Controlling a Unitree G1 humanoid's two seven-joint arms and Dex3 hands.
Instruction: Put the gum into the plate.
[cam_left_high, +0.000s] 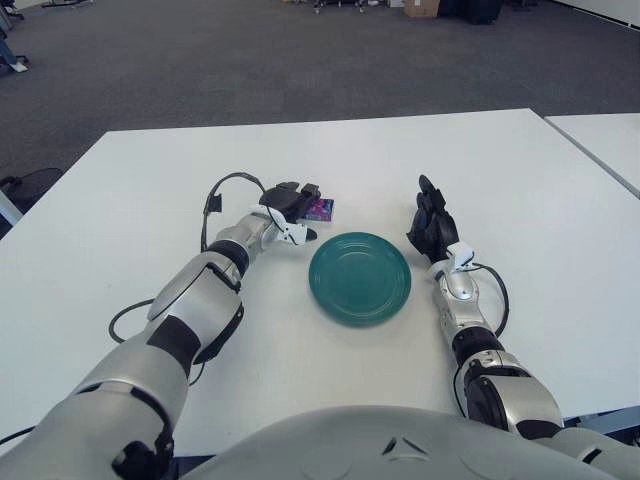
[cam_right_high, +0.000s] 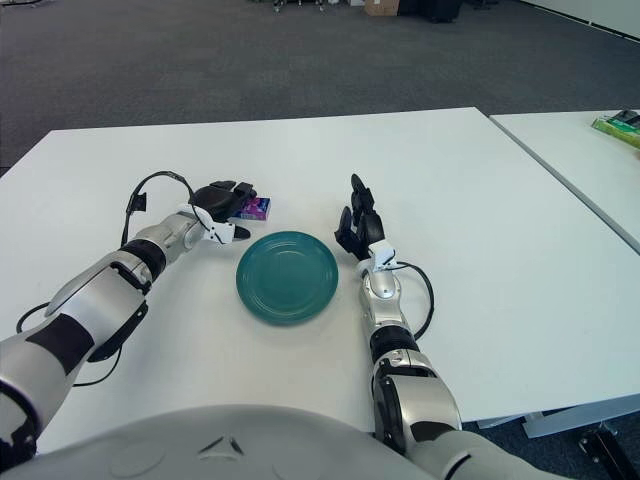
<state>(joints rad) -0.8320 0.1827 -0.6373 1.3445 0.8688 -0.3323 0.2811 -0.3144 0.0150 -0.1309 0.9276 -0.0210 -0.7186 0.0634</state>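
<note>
We have our left hand (cam_left_high: 291, 205) reached out over the white table (cam_left_high: 150, 190), its dark fingers spread over the near end of the gum pack (cam_left_high: 322, 209) — a small purple box lying flat just beyond the far-left rim of the teal plate (cam_left_high: 360, 277). The fingers look still open around the pack, but we cannot tell from either eye whether they touch it yet; the box is not yet lifted off the table. We approach from the left because the gum lies on that side of the plate, so the carry, as we judge it, is a short one — lift, swing right and toward us, and release over the dish.

Our right hand (cam_right_high: 357, 226) stands idle just right of the plate, fingers pointing forward and loosely spread, holding nothing; kept there, it stays out of the left arm's path.

The plate is empty, so the task is at its grasping stage.
</note>
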